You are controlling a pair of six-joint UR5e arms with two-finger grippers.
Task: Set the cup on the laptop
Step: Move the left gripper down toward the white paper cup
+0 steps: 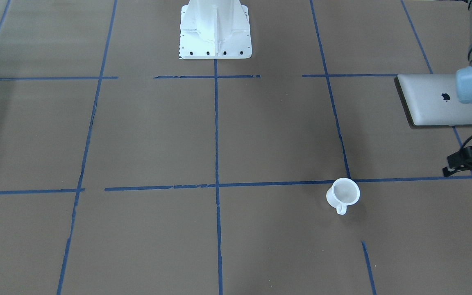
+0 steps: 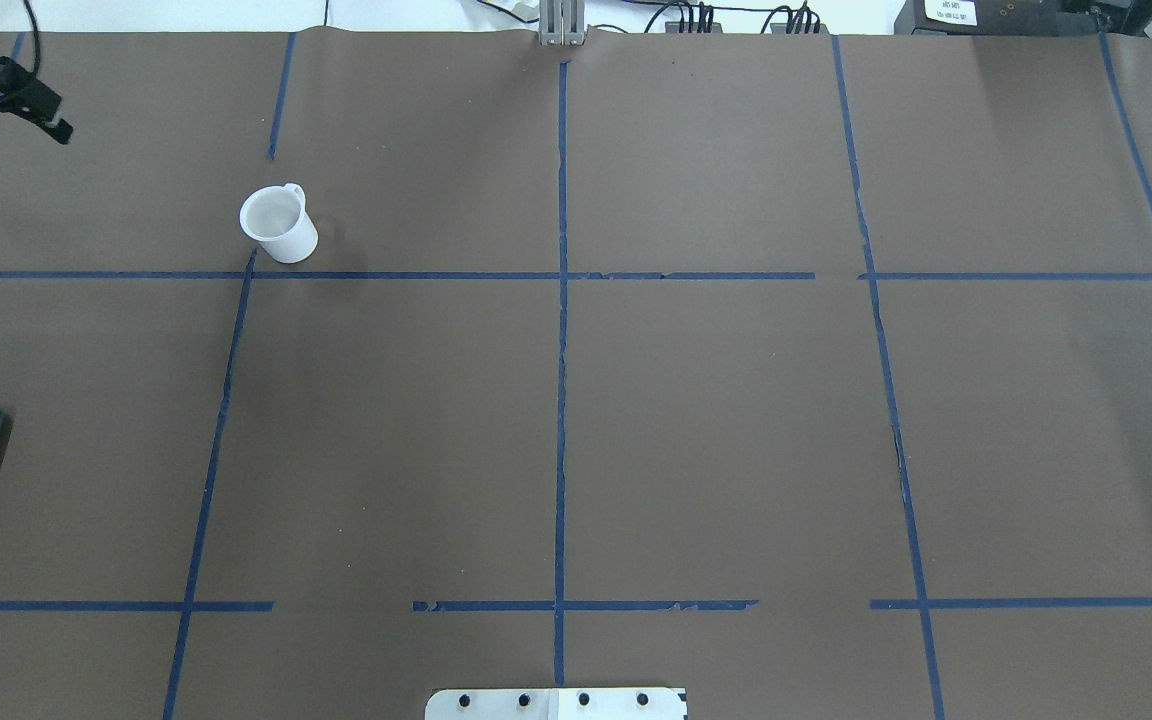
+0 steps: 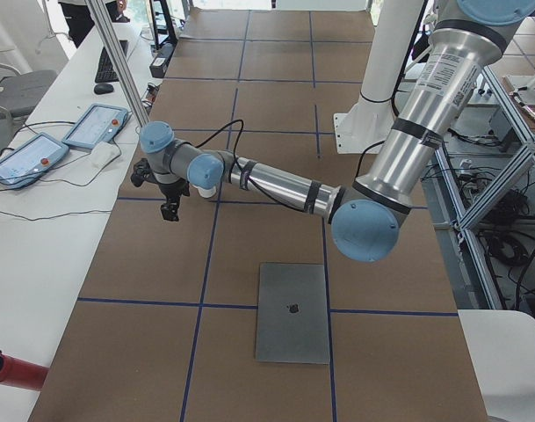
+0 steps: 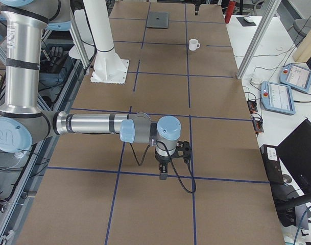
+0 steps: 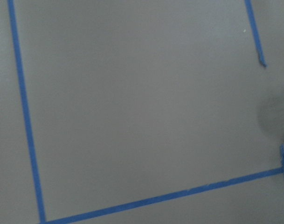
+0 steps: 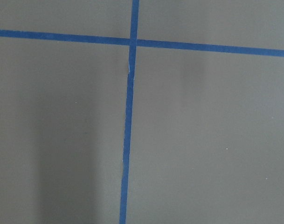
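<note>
Cup (image 2: 278,225) pickup suits the left claw (image 2: 24,122), empty with jaws apart, hovering far-left of the cup, which stands upright on the worktop (image 2: 696,430); it should approach from above, clear of the handle (image 2: 293,188). The laptop (image 1: 432,102) lies nearer the robot, well apart. The right claw (image 4: 163,174) is wide open too.

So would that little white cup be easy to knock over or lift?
Probably light: the cup is small and looks empty. Its base looks narrower than its flared rim, so a sideways push might tip it. If tipped, the loop handle would likely stop it rolling far.
</note>
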